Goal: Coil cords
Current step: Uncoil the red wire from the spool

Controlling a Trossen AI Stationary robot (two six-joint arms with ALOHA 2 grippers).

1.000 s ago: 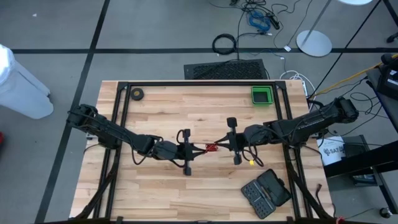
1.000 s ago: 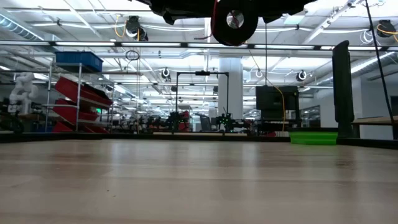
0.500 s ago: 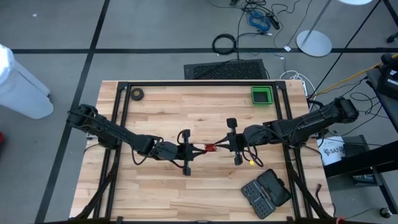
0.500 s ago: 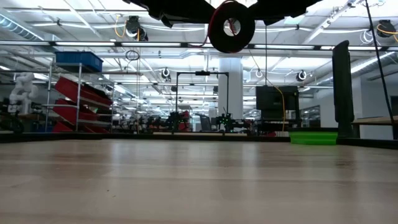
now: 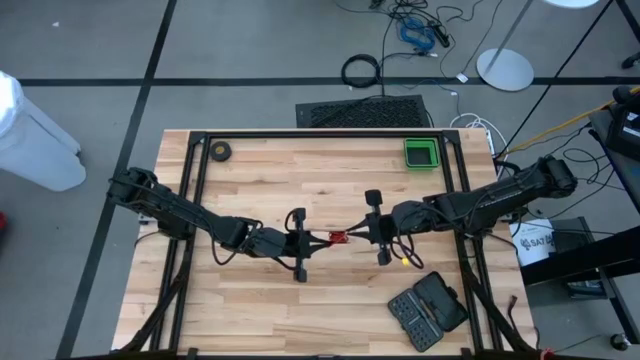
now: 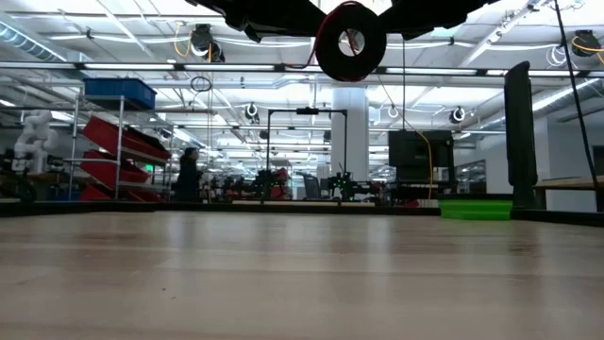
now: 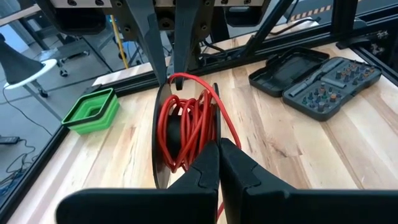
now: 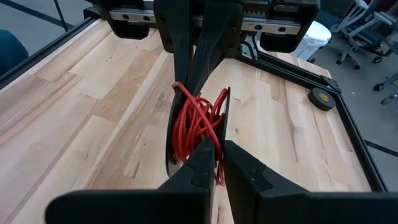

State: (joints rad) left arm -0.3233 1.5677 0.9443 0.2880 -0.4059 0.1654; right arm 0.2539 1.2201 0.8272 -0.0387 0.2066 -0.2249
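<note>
A small round black reel [image 6: 351, 42], wound with thin red wire-like cord [image 7: 189, 127], is held in the air above the middle of the pale wooden slatted surface [image 5: 320, 300], between two dark arms that meet there from either side. The left gripper [image 5: 299, 243] is seen with its fingers pressed together at the rim of the reel, pinching it from one side; the right gripper [image 5: 376, 228] is closed to a narrow slit on the opposite edge, and it appears to nip the rim of the reel, though a strand of cord may be caught there too. In the wrist views the red cord is shown bunched in loose loops around the hub of the reel, with one strand arching up to the tips of the facing gripper. Seen from table height, the reel hangs near the top of the frame, well clear of the surface.

Elsewhere on the surface, a green square plastic tray [image 5: 421, 153] is set at the far edge, a small black ring-shaped roll [image 5: 220, 151] lies in the far left corner, and an open dark grey bit case [image 5: 428, 310] (its rows of small bits visible) rests near the right front corner. A person in dark clothes [image 6: 188, 176] is visible in the room behind.
</note>
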